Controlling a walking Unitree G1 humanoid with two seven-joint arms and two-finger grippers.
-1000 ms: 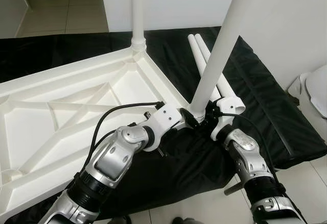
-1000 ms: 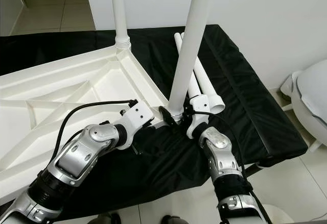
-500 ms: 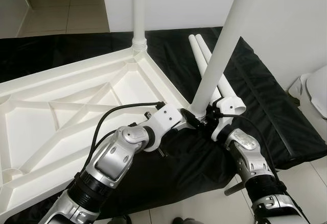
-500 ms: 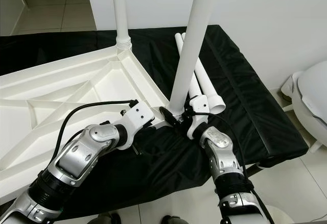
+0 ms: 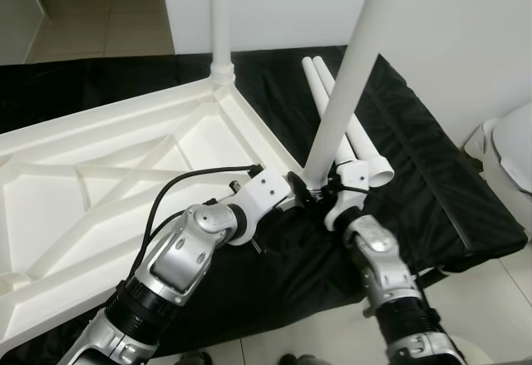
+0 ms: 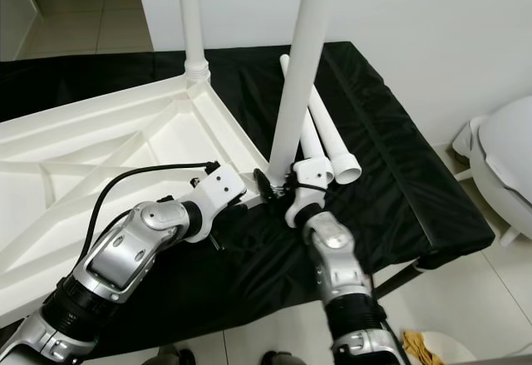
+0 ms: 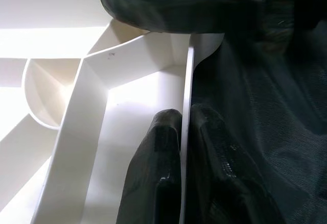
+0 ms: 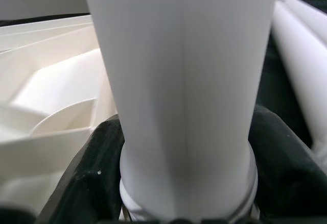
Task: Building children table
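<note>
White walls, pale tiled floor (image 5: 108, 16), and a low surface draped in black cloth (image 5: 432, 174). On it, upside down, the white table top (image 5: 125, 174), ribbed underside facing up.

Right pincer (image 5: 320, 192) clenched round the foot of a white table leg (image 5: 345, 82), one black finger (image 8: 87, 183) on each side just above the collar where the leg meets the near corner socket. Leg tilted slightly, rising out of the picture.

Left pincer (image 5: 293, 189) just beside, at the same corner, grasping the table top's thin edge wall; fingers (image 7: 158, 178) pressed on either side of the rim.

Farther off, a second leg (image 5: 219, 16) upright in the far corner socket. Beyond the right pincer, two spare legs (image 5: 353, 132) flat on the cloth, side by side, touching. At the far right, on the floor, a white rounded object (image 6: 503, 157), kind unclear.
</note>
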